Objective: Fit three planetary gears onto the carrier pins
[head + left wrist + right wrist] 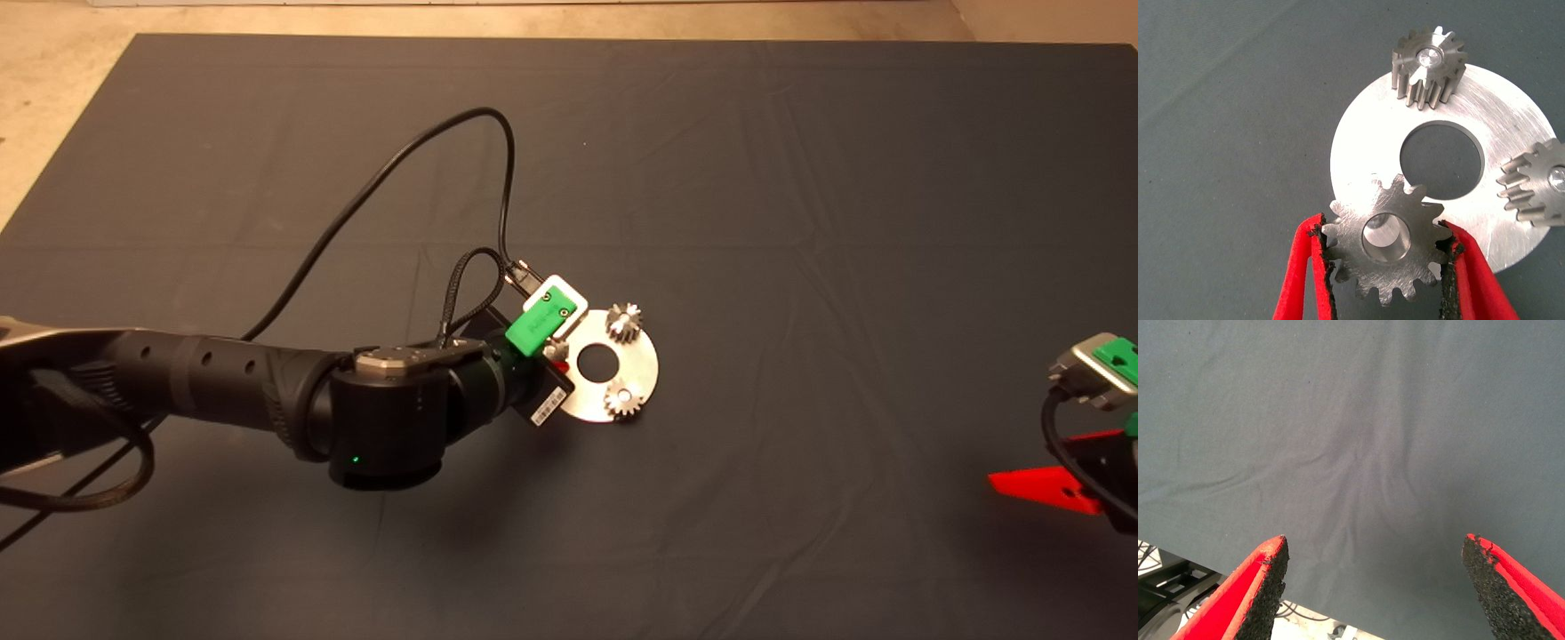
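Observation:
The shiny round carrier disc (pixel 642 364) lies mid-mat; it also shows in the left wrist view (pixel 1365 140). Two gears sit on its pins: one at the far side (pixel 624 323) (pixel 1429 65), one at the near side (pixel 623 401) (pixel 1537 183). My left gripper (pixel 1386 257) is shut on the third gear (pixel 1386 237) and holds it flat over the disc's left edge. Through its centre hole a pin top (pixel 1379 235) shows, slightly off centre. In the head view the green gripper body (pixel 542 320) hides part of this gear. My right gripper (pixel 1375 577) is open and empty at the mat's right edge (pixel 1053 484).
The dark mat (pixel 800 178) has shallow wrinkles. Black cables (pixel 427 151) loop up from the left wrist behind the disc. Bare floor shows beyond the mat's far left corner (pixel 53 107).

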You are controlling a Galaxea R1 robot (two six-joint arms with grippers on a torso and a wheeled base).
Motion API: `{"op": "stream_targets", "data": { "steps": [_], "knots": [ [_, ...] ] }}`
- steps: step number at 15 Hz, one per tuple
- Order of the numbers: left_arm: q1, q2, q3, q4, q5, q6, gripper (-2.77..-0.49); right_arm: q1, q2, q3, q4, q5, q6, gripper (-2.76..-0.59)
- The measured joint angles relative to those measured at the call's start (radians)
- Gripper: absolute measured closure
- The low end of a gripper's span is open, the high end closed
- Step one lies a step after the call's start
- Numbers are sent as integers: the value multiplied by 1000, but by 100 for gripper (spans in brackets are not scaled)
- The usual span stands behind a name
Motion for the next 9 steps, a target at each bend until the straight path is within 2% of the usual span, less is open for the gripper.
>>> {"op": "stream_targets", "data": {
  "steps": [2,4,6,9],
  "knots": [
    [4,0,-26,1,-33,0,-59,0,0,0,0,0,0,-192],
    [19,0,-44,1,-55,0,-59,0,-2,0,0,0,0,-192],
    [33,3,-48,1,-59,0,-59,0,-15,0,0,1,-8,-192],
    [37,3,-49,6,-59,0,-59,0,-20,0,0,0,-15,-192]
  ]
}}
